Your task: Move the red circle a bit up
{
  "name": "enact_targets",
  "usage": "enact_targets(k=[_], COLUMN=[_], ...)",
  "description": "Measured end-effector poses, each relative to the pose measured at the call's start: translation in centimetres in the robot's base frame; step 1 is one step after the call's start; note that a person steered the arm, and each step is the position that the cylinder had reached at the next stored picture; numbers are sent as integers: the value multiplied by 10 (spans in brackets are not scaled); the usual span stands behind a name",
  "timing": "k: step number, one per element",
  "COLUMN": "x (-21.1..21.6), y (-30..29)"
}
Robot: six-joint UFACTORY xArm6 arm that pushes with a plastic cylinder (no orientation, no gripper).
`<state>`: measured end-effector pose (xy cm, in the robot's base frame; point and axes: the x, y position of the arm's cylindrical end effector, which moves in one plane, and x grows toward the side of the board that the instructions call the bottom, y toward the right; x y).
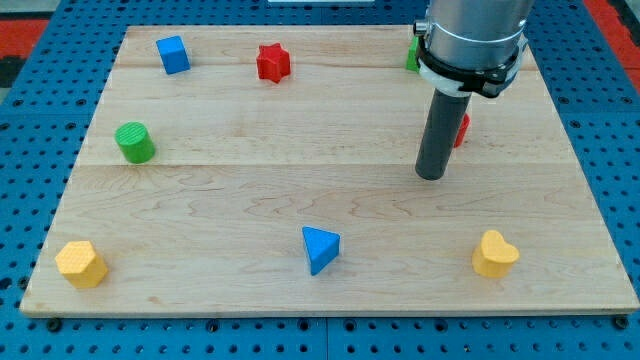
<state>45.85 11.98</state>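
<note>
The red circle (461,129) sits at the view's right on the wooden board (250,210), mostly hidden behind my rod; only a red sliver shows at the rod's right side. My tip (431,177) rests on the board just below and left of that red block, seemingly touching or very near it.
A red star (272,62) and a blue cube (173,54) lie at the top left. A green cylinder (134,142) is at the left. A green block (412,54) peeks out behind the arm. Along the bottom: yellow block (80,263), blue triangle (320,248), yellow heart (494,254).
</note>
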Motion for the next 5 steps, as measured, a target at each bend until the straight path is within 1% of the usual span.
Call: enact_targets(k=[5], x=[-9], y=[-2])
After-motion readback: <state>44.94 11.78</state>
